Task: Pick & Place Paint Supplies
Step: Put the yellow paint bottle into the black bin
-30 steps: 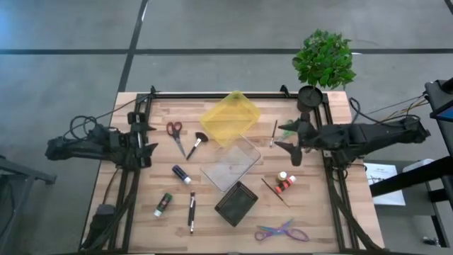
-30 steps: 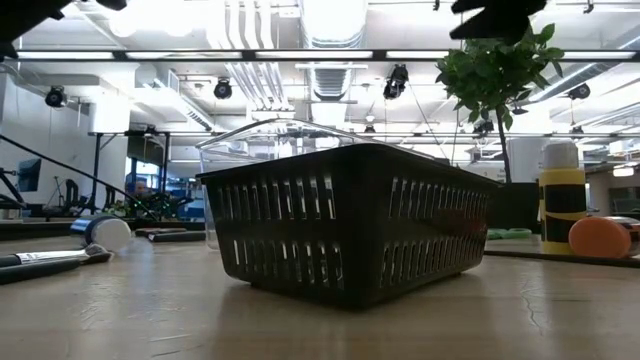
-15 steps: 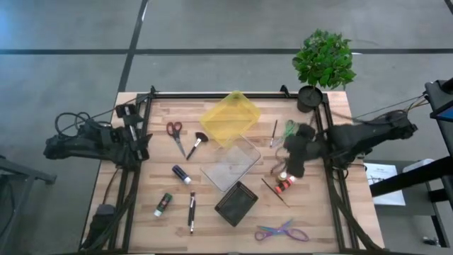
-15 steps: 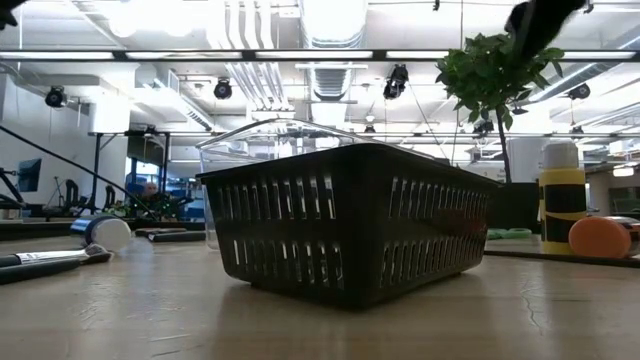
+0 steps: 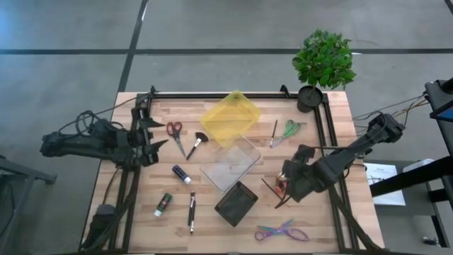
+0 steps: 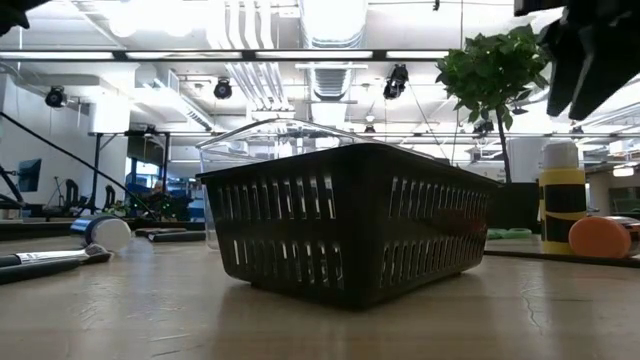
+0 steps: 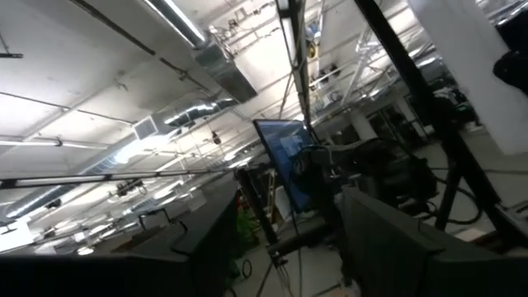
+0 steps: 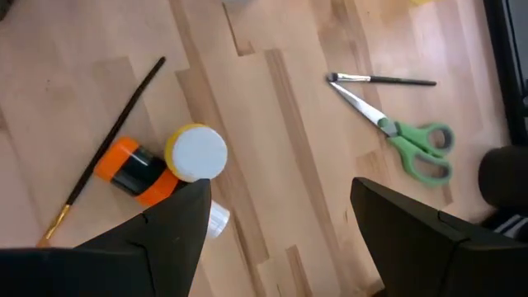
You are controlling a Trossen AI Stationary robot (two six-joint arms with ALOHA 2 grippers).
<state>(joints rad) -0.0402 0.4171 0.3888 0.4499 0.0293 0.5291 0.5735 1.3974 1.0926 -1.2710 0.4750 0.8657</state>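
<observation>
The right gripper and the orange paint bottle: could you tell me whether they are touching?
Apart. In the right wrist view the right gripper hangs open above the table, and the orange paint bottle lies flat on the wood beyond its fingers, with no finger on it.

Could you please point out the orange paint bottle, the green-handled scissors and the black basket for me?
orange paint bottle [image 8: 136, 170], right wrist view, on its orange body beside the white cap.
green-handled scissors [image 8: 421, 147], right wrist view, on the green handle loops.
black basket [image 5: 236, 202], high view, on its dark rim.
</observation>
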